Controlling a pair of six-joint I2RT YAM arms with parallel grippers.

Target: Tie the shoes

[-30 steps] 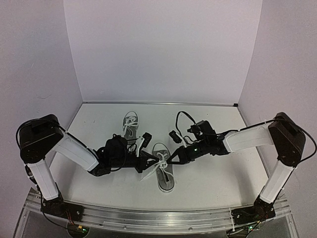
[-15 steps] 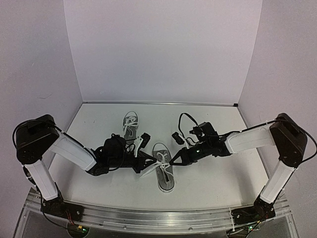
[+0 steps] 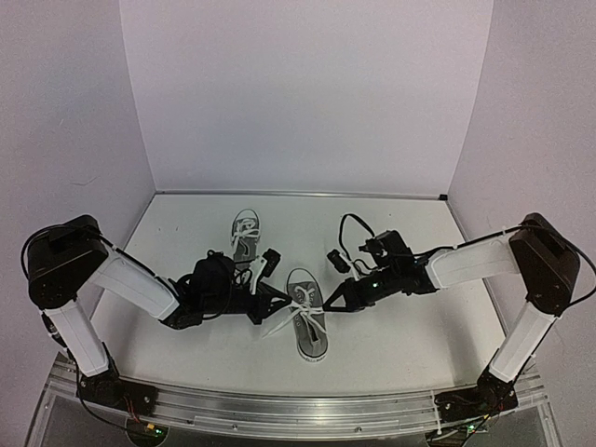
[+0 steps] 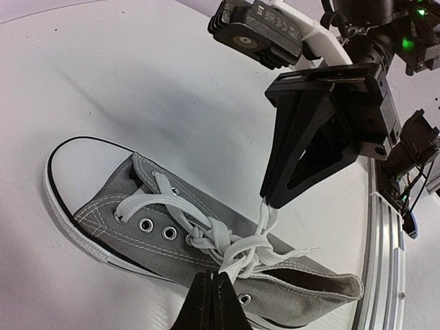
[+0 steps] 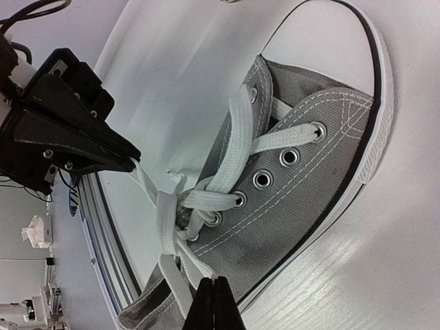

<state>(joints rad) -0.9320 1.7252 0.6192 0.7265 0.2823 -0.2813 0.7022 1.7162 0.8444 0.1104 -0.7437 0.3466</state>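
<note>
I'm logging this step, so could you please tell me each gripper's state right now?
Left gripper: closed, pinching a white lace of the near shoe.
Right gripper: closed, pinching the same shoe's lace.

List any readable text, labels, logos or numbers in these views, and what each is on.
Nothing reads clearly in any view.
Black camera module, top of the left wrist view: a row of small white markings, too blurred to read.
Near shoe: no logo or label visible.
Far shoe: too small to tell.
</note>
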